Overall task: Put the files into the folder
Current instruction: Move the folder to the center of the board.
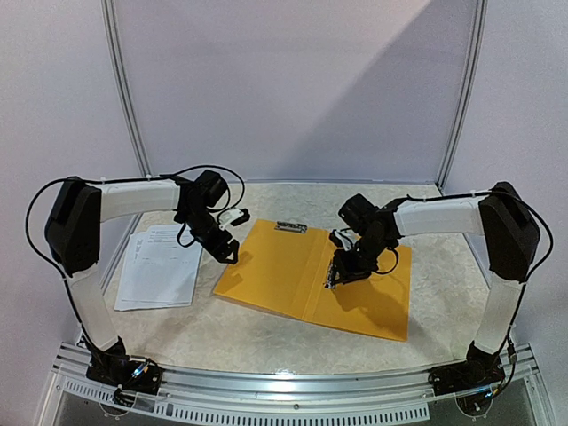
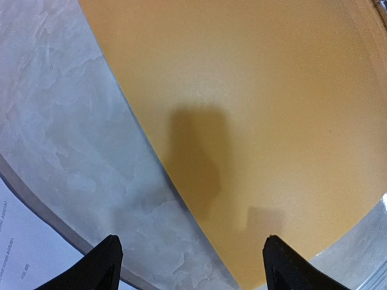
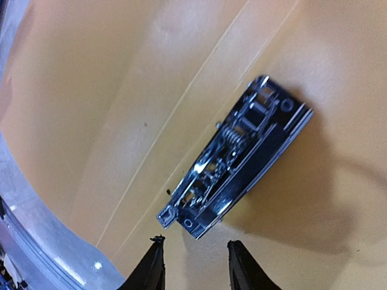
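We see left gripper (image 2: 190, 263) jaws wide, released; right gripper (image 3: 195, 266) jaws narrowly parted, grasping nothing, above the folder (image 1: 284, 266) on the mottled counter (image 1: 222, 333).

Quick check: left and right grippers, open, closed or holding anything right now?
Left gripper: open, empty, over the folder's edge.
Right gripper: fingers slightly apart, holding nothing, just off the metal clip.

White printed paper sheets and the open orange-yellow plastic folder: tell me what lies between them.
Only bare mottled tabletop separates the white printed sheets from the orange-yellow folder, seen in the top view and left wrist view.
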Controlling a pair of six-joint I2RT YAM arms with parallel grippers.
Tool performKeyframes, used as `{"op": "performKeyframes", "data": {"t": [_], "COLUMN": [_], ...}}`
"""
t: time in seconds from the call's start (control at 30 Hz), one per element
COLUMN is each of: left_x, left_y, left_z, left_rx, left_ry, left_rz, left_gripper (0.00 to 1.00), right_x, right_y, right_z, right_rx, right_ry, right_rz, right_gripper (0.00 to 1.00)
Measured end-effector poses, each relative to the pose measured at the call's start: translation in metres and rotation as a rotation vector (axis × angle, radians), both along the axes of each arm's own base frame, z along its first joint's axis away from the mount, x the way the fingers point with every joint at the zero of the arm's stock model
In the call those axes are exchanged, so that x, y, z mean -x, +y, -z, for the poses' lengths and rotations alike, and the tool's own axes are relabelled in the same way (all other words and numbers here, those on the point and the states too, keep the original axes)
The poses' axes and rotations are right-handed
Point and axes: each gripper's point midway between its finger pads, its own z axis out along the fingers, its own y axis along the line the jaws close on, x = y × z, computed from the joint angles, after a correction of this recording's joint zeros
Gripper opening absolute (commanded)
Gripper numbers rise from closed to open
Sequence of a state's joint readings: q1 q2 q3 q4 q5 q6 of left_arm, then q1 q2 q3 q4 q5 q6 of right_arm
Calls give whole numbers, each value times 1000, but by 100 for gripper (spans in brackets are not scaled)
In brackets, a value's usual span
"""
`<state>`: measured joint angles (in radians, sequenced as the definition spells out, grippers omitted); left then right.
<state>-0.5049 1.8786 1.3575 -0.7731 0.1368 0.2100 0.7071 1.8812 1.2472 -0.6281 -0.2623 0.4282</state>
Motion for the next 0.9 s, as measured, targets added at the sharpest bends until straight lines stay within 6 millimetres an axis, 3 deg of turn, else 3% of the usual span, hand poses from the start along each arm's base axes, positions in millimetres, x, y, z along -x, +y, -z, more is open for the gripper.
{"op": "performKeyframes", "data": {"t": [0.17,0.3,0.4,0.67,0.8,0.9], "left_x": [1,1,1,2,3,3], "left_y": [5,4,4,3,2,1], "left_z": [4,4,4,3,3,3], "left_rx": [-22,-21,-18,-12,-7,-4], "left_ry": [-1,-3,-1,1,4,6], "left_rz": [4,8,10,15,17,18], "left_gripper": [84,84,85,86,86,86], "right_x": [-29,-39,-45,-42,-46,-45], "right_y": [5,17,25,9,15,20], "right_z": [-22,-34,-30,21,17,18], "right_rx": [40,115,176,361,354,353], "right_ry": [-110,-199,-237,-199,-216,-231], "right_rz": [145,197,214,225,207,171], "right_gripper": [51,53,53,32,22,20]}}
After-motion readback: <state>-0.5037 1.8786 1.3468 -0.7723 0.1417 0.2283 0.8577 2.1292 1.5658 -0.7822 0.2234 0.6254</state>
